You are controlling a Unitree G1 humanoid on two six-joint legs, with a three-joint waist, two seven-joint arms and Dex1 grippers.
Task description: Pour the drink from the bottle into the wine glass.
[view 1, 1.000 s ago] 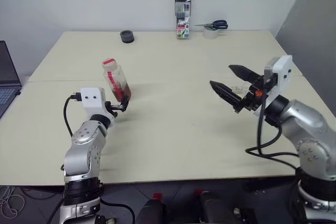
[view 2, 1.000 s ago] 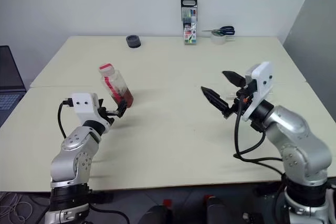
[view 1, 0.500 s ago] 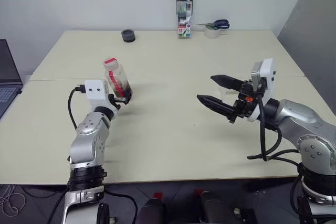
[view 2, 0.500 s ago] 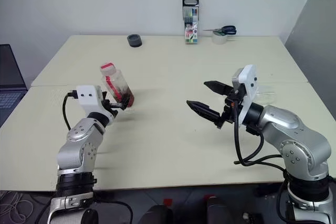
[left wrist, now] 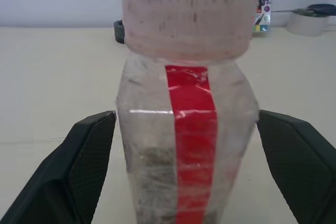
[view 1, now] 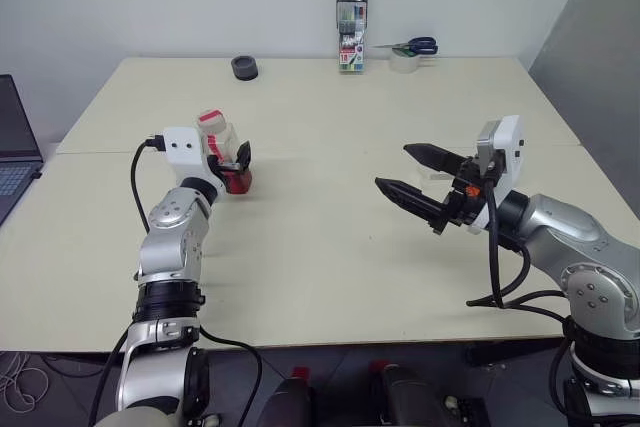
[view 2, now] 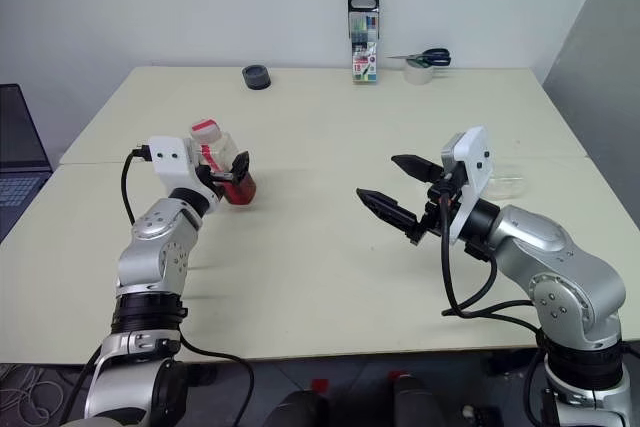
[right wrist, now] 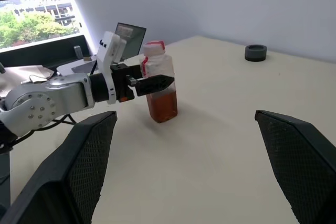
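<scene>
The bottle (view 1: 222, 150) is a small clear one with a red label strip and a pink-red cap. It stands upright at the left of the table, its base on the surface. The drink (right wrist: 163, 106), reddish-brown, fills its lower part. My left gripper (view 1: 238, 159) points level and is shut on the bottle's sides, one black finger (left wrist: 79, 166) pressed against each flank. My right gripper (view 2: 376, 176) hovers open and empty over the right half of the table, pointing toward the bottle. The wine glass (view 2: 505, 184) shows faintly behind my right wrist, mostly hidden.
A laptop (view 1: 15, 147) sits off the table's left edge. Along the far edge are a black roll (view 1: 243, 68), a case of markers (view 1: 350, 29), and scissors on a tape roll (view 1: 405, 52). A bare stretch of table (view 1: 320, 217) lies between the grippers.
My left gripper has gone forward and up and levelled out, while the bottle has stayed standing where it was. The right gripper stays open, about where it was.
</scene>
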